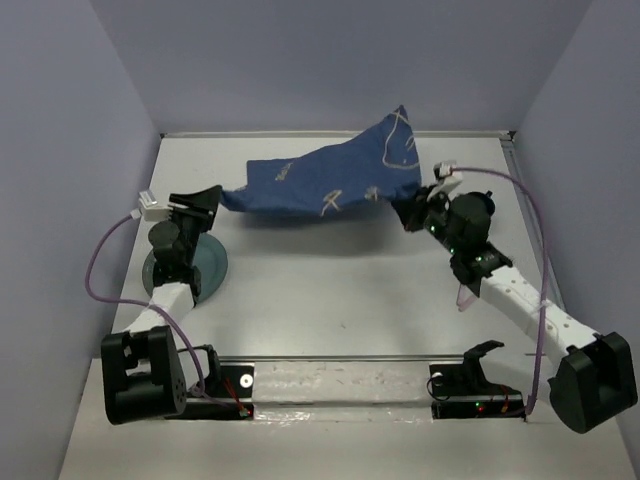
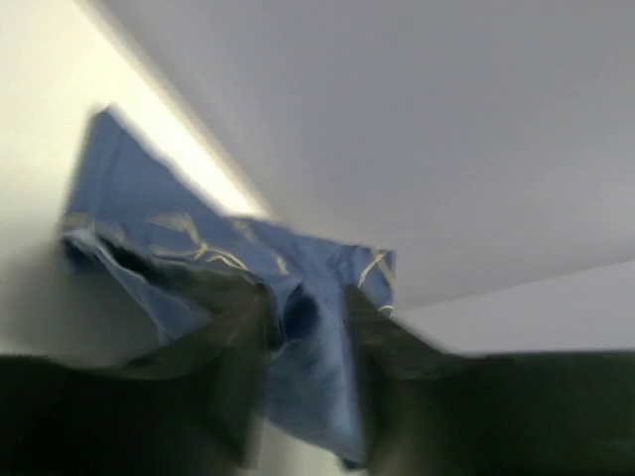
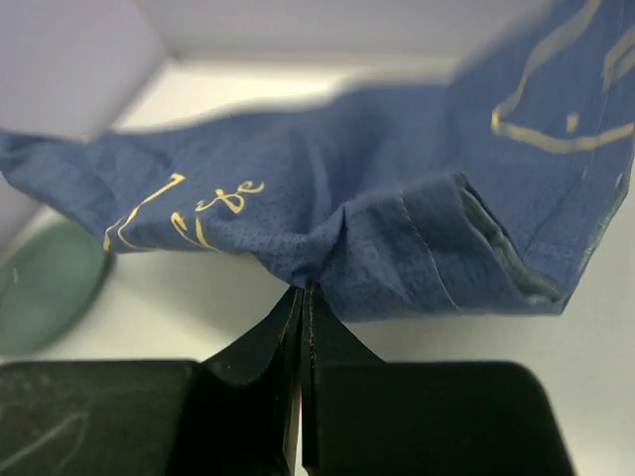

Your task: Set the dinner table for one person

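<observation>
The dark blue cloth mat (image 1: pixel 335 175) with beige line drawings hangs stretched above the white dinner table (image 1: pixel 330 310), toward its far side. My left gripper (image 1: pixel 215 203) is half open at the mat's left corner. The left wrist view is blurred, with the mat (image 2: pixel 298 297) bunched between the dark fingers (image 2: pixel 233 347). My right gripper (image 1: pixel 411 216) is shut on the mat's near right edge. In the right wrist view the jaws (image 3: pixel 306 290) are pressed together on a pinch of the mat (image 3: pixel 377 208). The mat's far right corner stands up higher.
A round green plate (image 1: pixel 205 268) lies on the table's left side under my left arm. It also shows in the right wrist view (image 3: pixel 45 283). Grey walls stand at the table's far, left and right edges. A metal rail (image 1: pixel 340 365) runs along the near edge.
</observation>
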`<state>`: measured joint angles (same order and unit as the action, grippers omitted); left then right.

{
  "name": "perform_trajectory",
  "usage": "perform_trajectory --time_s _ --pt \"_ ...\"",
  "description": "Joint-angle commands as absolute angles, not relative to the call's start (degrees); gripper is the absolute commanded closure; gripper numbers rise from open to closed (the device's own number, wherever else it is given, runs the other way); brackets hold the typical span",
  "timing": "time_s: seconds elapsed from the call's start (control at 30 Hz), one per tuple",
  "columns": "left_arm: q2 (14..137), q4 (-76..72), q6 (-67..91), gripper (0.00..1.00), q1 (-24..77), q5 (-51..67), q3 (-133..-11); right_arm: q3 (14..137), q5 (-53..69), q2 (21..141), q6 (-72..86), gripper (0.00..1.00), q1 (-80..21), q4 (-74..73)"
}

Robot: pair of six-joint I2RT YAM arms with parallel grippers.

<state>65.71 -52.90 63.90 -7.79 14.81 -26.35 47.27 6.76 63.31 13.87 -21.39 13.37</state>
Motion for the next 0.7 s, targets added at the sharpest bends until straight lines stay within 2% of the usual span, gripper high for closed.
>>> perform_trajectory --time_s 0.0,0.03,0.1,0.23,0.4,0.5,0.53,0.63,0.67 --pt "60.7 -55.6 63.2 0.16 -8.6 18.5 -19.1 28.8 3.2 58.6 26.0 0.68 -23.8 9.8" --pt "59.5 -54.2 62.9 0.01 -9.1 18.6 -16.5 28.2 3.0 56.1 26.2 0.45 -23.8 7.3" --pt "54.7 -51.8 61.6 0.01 -10.0 18.6 -13.3 28.6 1.4 53.4 25.8 0.42 -23.8 -0.4" --pt "44.1 -39.1 57.4 0.01 -10.4 16.7 -12.7 30.3 -4.6 46.9 25.4 0.43 -23.8 -9.1" --pt "42.7 -25.6 50.2 0.01 -7.4 15.7 -12.7 30.5 -9.7 49.1 30.9 0.48 -23.8 -11.9" --pt "41.0 -14.1 43.1 0.01 -5.5 4.5 -15.0 29.0 -11.9 52.7 35.2 0.52 -23.8 -12.1" --pt "40.7 -9.9 42.0 0.11 -5.2 2.0 -16.2 28.7 -12.9 53.6 37.2 0.53 -23.8 -12.1" --pt "41.2 -10.0 43.0 0.23 -3.3 -1.7 -15.6 28.0 -14.5 56.5 39.2 0.54 -23.8 -10.0" --pt "43.3 -10.6 43.5 0.23 -2.9 -2.5 -15.5 27.4 -14.2 57.1 39.5 0.54 -23.8 -6.6"
